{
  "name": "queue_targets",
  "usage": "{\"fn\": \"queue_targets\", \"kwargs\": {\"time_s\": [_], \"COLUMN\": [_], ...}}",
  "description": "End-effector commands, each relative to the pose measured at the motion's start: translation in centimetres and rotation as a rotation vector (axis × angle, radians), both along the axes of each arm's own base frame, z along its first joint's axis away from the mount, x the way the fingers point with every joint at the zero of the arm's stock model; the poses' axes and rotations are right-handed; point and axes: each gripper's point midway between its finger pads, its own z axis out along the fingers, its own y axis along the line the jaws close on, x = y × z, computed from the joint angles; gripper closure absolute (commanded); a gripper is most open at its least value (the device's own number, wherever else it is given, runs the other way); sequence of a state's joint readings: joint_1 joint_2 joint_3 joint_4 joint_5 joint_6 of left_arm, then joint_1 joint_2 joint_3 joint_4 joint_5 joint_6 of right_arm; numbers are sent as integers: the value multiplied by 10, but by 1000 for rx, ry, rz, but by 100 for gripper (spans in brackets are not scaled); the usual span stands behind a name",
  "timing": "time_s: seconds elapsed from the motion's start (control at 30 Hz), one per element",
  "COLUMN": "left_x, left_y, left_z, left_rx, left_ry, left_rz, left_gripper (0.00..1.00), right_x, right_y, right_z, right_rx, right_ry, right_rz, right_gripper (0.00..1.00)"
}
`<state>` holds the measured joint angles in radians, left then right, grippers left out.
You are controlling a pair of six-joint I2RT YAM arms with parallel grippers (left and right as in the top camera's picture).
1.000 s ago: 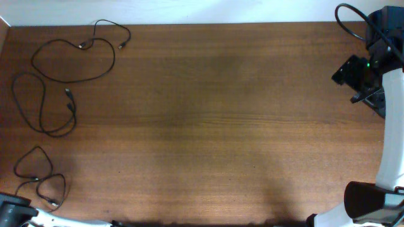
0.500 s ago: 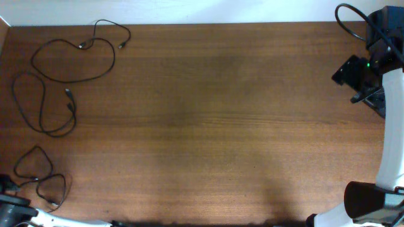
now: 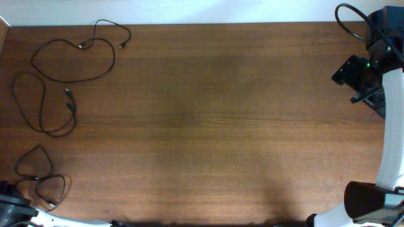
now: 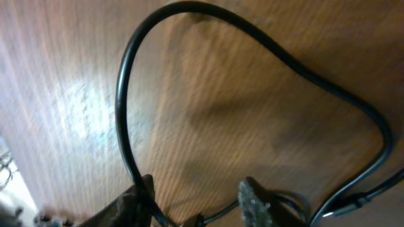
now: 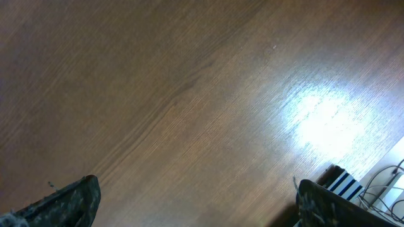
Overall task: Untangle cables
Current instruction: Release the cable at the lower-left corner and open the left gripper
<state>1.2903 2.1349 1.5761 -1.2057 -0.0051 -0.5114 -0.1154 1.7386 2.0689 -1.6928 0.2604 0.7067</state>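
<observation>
A: Cables (image 3: 43,101)?
B: I see them along the tabletop's (image 3: 208,126) left edge, far corner to near corner.
A: End effectors?
B: My left end effector (image 4: 196,198) sits half open astride the near-corner loop (image 4: 123,94), unclamped; right end effector (image 5: 199,202) wide open, empty.

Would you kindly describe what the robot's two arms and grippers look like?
Both arms have white links with black joints: the right arm carries a small green light and a thick black cable; the left arm barely shows. The left gripper and right gripper have dark, mottled fingers.
</observation>
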Motion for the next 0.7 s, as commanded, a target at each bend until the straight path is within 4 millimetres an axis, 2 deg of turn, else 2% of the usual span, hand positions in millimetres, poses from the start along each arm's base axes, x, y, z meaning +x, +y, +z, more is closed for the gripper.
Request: {"fn": "queue_targets", "kwargs": {"time_s": [0.0,0.07,0.2,0.27,0.3,0.4,0.43,0.53,0.67], "left_x": [29,51,72,79,77,65,60,59,65], "left_y": [2,5,5,7,8,15,20,31,43], "left_z": [1,1,1,1,1,4,9,38,95], "left_rx": [17,41,71,88,95,118,131,155,196], "left_ry": [-138,-208,-219,-216,-198,-126,-91,-69,-84], "left_rz": [-107,-173,-226,-247,-252,-259,-264,-265,-261], "left_gripper": [59,60,58,52,38,8,1,1,1], "right_x": [0,0,0,-1,0,0,0,0,0], "right_y": [-1,-1,-1,-1,-1,-1,-1,-1,-1], "right_z": [-1,-1,-1,-1,-1,-1,-1,-1,-1], "right_rx": [0,0,0,0,0,0,0,0,0], "right_ry": [4,4,4,4,4,4,4,4,4], "right_rz": [-7,-7,-7,-7,-7,-7,-7,-7,-7], "right_gripper": [1,2,2,2,2,2,2,2,2]}}
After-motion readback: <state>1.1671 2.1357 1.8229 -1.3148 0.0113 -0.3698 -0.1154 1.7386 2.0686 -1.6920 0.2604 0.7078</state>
